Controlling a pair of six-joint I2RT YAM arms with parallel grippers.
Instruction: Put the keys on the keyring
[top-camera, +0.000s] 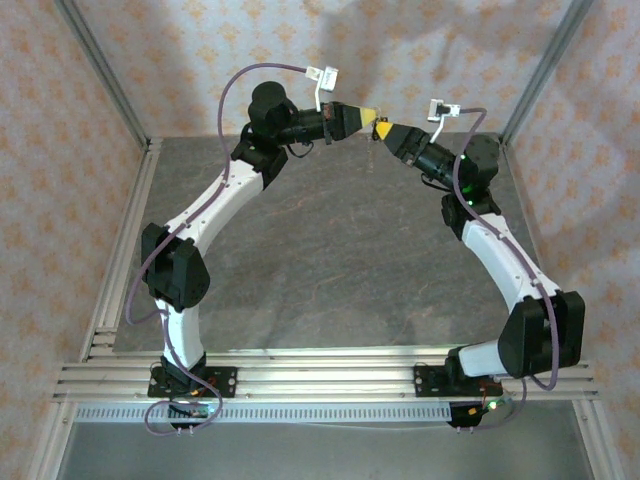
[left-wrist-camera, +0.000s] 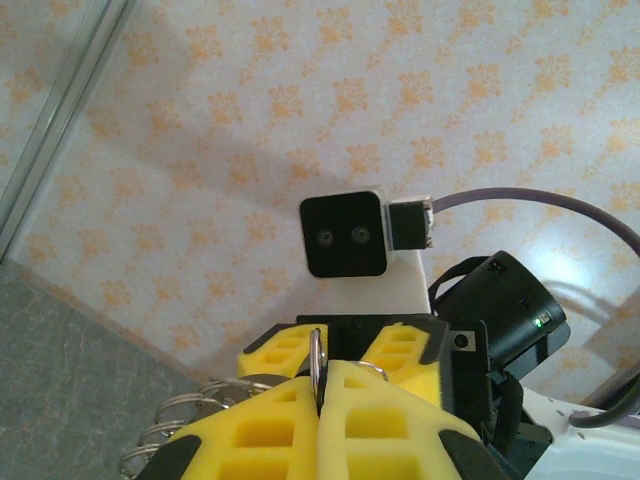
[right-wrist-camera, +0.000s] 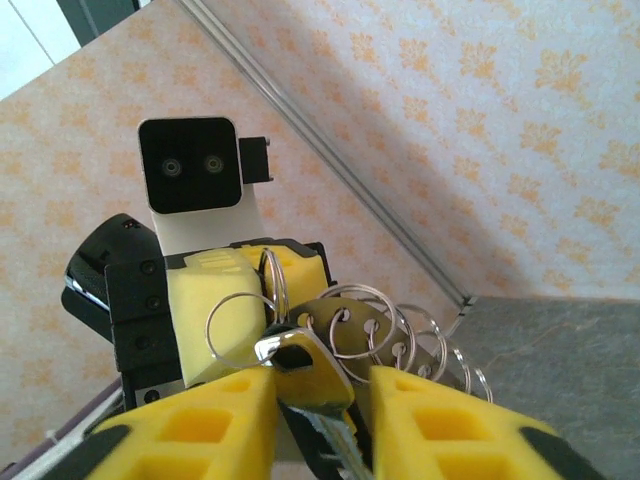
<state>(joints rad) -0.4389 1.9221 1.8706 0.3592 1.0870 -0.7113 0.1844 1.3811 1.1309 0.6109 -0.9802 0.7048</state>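
Keyring (left-wrist-camera: 315, 357) wire is sitting pinched edge-on in the seam of my left gripper (left-wrist-camera: 322, 378), whose yellow fingers are pressing fully together on it, high above the bench (top-camera: 330, 250) near the patterned back wall (left-wrist-camera: 300, 100). From my right wrist, a bunch of further thin silvery rings (right-wrist-camera: 400, 330) is trailing off beside that loop, and some of them are passing through the holes of a flat olive-brown piece (right-wrist-camera: 350, 328).

Just under those rings, the key (right-wrist-camera: 303, 368) is lying between the fingers of my right gripper (right-wrist-camera: 320, 378), its dark head pointing towards the rings and its pale blade (right-wrist-camera: 335, 440) pointing back towards my wrist. One ring is touching the edge of the head. My right fingers are standing narrow on either side of the key, but I cannot tell whether they are actually clamping it.

From above, I am holding my two grippers tip to tip, the left (top-camera: 365, 115) almost touching the right (top-camera: 385, 128), with both arms arching up over the grey bench.
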